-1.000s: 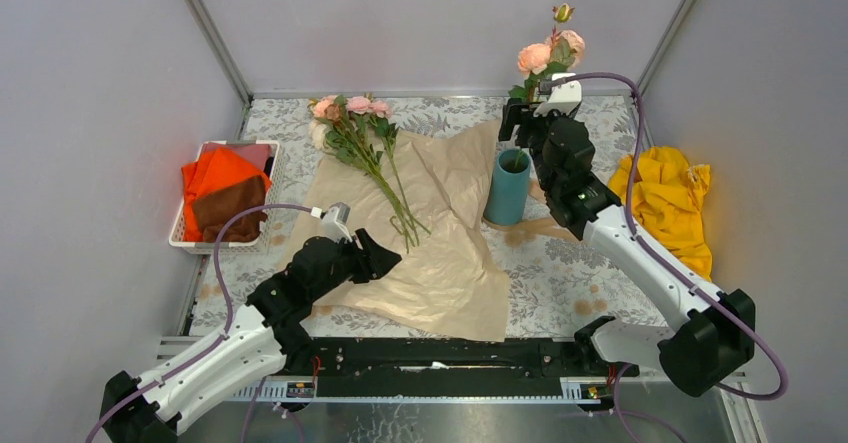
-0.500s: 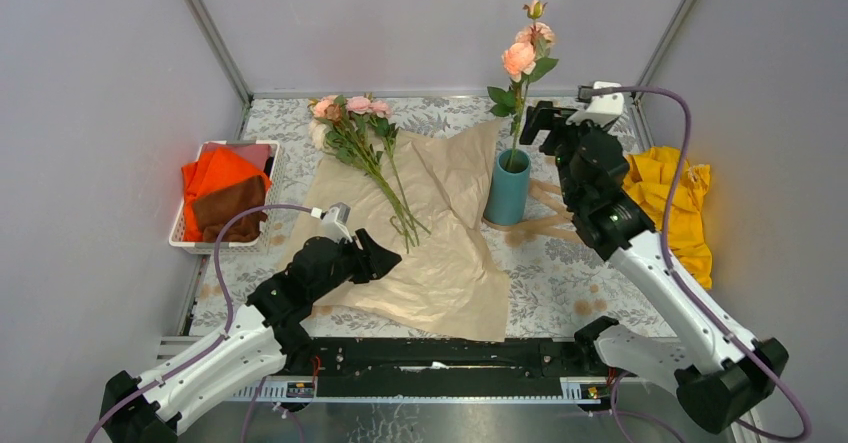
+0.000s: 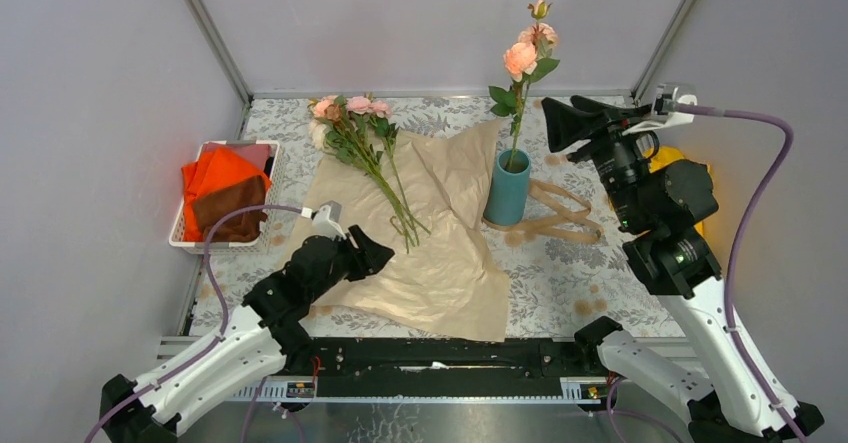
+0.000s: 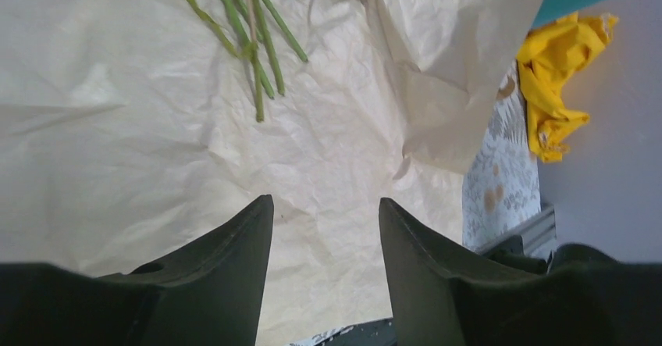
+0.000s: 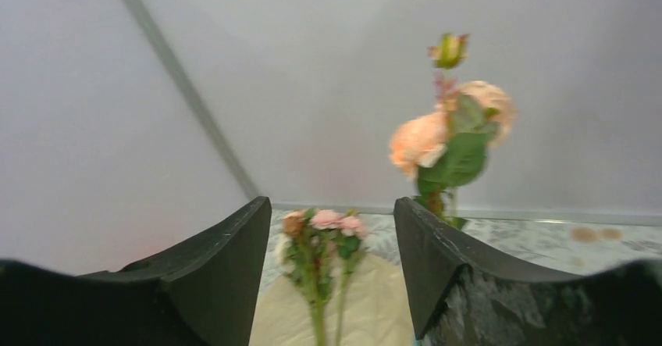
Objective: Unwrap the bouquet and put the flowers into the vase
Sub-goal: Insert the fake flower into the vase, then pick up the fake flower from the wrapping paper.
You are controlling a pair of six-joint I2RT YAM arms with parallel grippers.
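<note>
Left jaws: open at a middling gap, nothing between them, low over the paper [image 3: 440, 263] at its near-left part, just short of the cut stem ends [image 4: 250, 41]. Can't tell if they touch the sheet.

Right jaws: open, empty, raised high at the right side and aimed roughly level toward the far left. Well apart from everything.

Vase [image 3: 507, 188]: upright on the bench [image 3: 560, 293] at the paper's right edge. One spray [image 3: 520, 58] stands in it, with peach blooms and a bud on top. Its stem is near vertical and far taller than the vase.

Flowers [image 3: 352, 128]: loose bunch lying on the unfolded, crinkled paper. Heads are at the far-left corner, stems run diagonally toward the sheet's middle.

Ribbon [image 3: 560, 218]: loose loops on the bench just right of the vase, between it and the right arm [image 3: 660, 203].

Basket [image 3: 180, 233] at the left edge holds an orange cloth [image 3: 215, 173] and a brown cloth [image 3: 235, 215]. Yellow cloth [image 4: 558, 80] lies at the right edge, mostly hidden behind the right arm in the top view.
</note>
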